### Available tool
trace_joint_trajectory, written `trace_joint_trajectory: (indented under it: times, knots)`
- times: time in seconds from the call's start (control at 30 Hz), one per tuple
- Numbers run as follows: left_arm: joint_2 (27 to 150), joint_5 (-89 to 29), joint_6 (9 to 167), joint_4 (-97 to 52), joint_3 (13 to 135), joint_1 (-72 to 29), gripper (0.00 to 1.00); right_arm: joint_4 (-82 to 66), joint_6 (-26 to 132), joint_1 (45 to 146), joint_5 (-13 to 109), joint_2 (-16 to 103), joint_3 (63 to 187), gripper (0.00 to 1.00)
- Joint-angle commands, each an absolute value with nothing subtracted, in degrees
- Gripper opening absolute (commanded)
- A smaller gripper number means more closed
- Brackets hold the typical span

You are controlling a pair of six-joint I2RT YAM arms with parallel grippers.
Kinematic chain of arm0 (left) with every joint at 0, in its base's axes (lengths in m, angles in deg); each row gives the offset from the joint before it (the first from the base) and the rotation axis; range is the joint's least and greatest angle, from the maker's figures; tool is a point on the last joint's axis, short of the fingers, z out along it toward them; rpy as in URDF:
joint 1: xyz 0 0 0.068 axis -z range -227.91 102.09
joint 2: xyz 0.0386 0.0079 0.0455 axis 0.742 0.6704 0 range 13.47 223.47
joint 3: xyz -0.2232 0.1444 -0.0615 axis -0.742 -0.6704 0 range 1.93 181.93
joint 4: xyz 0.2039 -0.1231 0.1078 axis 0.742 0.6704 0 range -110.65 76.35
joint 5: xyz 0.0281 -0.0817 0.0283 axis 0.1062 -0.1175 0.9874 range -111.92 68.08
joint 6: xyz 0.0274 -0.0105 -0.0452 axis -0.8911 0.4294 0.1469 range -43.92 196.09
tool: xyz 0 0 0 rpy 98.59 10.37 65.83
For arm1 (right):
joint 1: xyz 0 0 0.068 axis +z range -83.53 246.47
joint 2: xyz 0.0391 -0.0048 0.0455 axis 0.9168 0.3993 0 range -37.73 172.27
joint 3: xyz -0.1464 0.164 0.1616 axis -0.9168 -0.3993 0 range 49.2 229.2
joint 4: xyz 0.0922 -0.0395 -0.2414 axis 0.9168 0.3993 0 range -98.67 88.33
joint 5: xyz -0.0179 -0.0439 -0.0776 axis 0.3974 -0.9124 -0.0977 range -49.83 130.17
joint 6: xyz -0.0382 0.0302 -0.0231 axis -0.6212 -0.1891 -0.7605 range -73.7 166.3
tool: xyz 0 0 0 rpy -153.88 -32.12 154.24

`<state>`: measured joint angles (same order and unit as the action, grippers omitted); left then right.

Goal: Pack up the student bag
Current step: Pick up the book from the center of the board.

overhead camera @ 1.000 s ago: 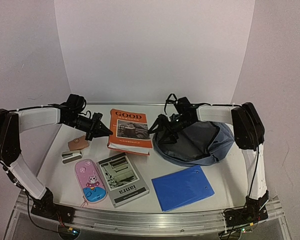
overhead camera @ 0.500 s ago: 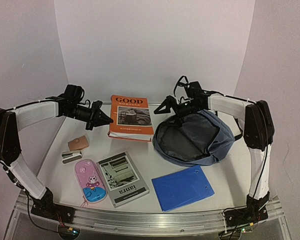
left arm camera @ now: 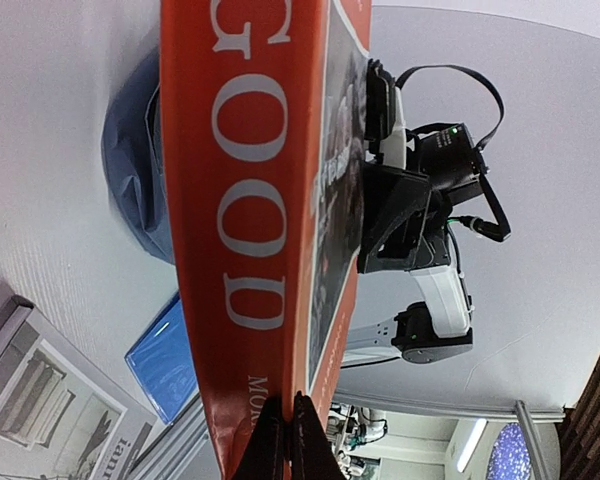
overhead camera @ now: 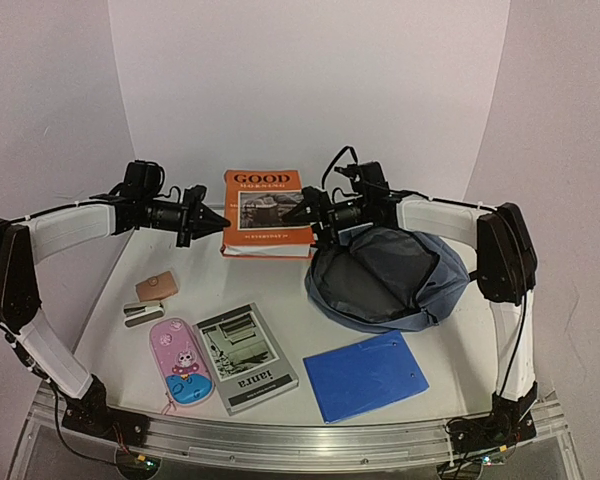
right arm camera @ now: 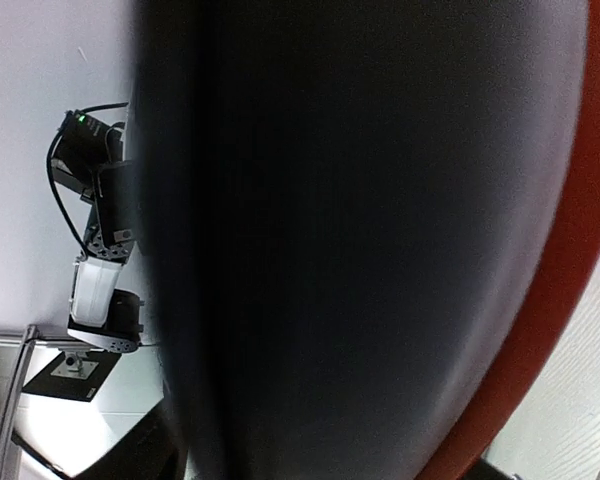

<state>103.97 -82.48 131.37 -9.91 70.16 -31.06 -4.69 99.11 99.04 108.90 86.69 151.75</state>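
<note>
Student bag [overhead camera: 405, 290] sits at the far right of the table [overhead camera: 300, 315], mouth open toward the left, grey lining showing. I see nothing inside it, so packing looks barely started.

Orange "GOOD" book [overhead camera: 268, 210] is up off the table just left of the bag mouth, between both arms. Left gripper [overhead camera: 218, 218]: fingers together, pinched on the book's left edge. Right gripper [overhead camera: 305, 212]: at the book's right edge, close to the bag rim. Its fingers are still apart and closing, though its wrist view is a dark blur.

Left to pack, all lying on the table:
- brown wallet [overhead camera: 157, 286]
- small grey stapler-like item [overhead camera: 140, 313]
- pink pencil case [overhead camera: 182, 362]
- grey booklet [overhead camera: 245, 358]
- blue folder [overhead camera: 365, 375]

My read: first of six items is in transit, none in.
</note>
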Motion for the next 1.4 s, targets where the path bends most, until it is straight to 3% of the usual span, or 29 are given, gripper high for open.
trace_joint_trajectory:
  times: [0.0,0.03,0.1,0.13,0.23,0.33,0.4,0.47,0.7,0.87,1.03,1.37]
  knots:
    - [101.06,-85.12,132.49,-17.94,69.88,-31.03,0.0,-16.32,107.01,99.34,112.58,86.87,152.47,0.48]
    - [101.46,-85.62,131.45,-16.68,70.59,-31.04,0.03,-16.34,106.52,99.31,112.65,86.44,152.33,0.41]
    - [102.76,-87.84,127.84,-12.63,73.01,-31.06,0.21,-16.11,104.74,99.13,112.72,85.19,151.52,0.3]
    - [103.17,-88.83,124.42,-9.05,74.33,-31.09,0.39,-16.0,103.64,98.81,112.91,83.95,150.29,0.27]
    - [102.94,-83.63,112.57,5.62,79.94,-31.65,0.71,-15.35,99.91,97.56,114.96,80.8,146.04,0.23]
    - [103.02,-80.39,103.87,15.38,84.41,-34.07,0.85,-13.68,95.46,95.78,116.7,76.68,139.99,0.17]
    - [102.81,-78.87,101.76,17.31,85.83,-35.08,0.93,1.16,83.21,95.13,113.53,74.64,140.48,0.16]
    - [102.79,-77.66,100.72,17.89,86.8,-35.97,0.96,25.7,59.33,96.33,103.68,73.63,146.31,0.15]
    - [107.2,-77.15,90.8,26.78,95.89,-36.97,1.0,43.7,34.44,97.22,94.27,68.61,147.36,0.12]
    - [110.53,-83.6,84.1,29.94,100.43,-35.15,1.0,61.01,14.7,97.49,88.92,69.2,153.84,0.13]
    - [110.11,-85.03,76.65,31.59,100.07,-28.61,1.0,72.91,4.66,97.82,88.28,71.73,161.02,0.15]
    - [107.43,-86.53,73.69,25.95,95.47,-24.31,1.0,73.16,-1.04,102.24,88.94,69.86,158.68,0.08]
